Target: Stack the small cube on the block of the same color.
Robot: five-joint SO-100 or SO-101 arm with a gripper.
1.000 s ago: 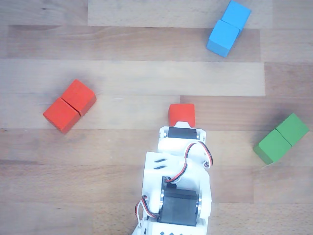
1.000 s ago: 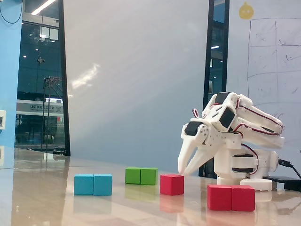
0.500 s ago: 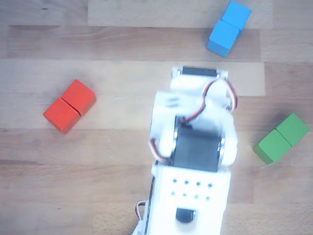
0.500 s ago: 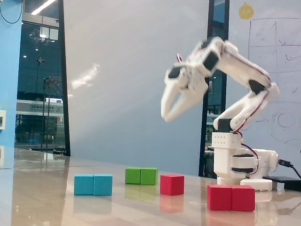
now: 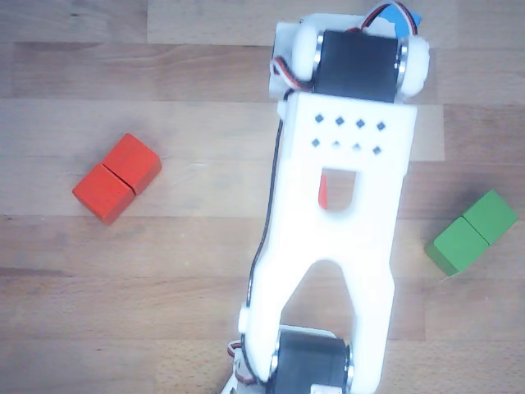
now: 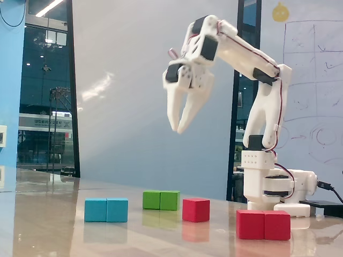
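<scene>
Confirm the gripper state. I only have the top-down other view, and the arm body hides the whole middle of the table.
Observer: In the fixed view the gripper hangs high above the table with nothing between its fingers. The tips are close together, and I can't tell whether they touch.
Operator: Small cube? Can't find it here.
Observer: The small cube sits on the table by itself, in the fixed view left of the red block with a clear gap between them.
Operator: Blue block?
Observer: The blue block lies flat, farthest left in the fixed view, apart from the green block.
</scene>
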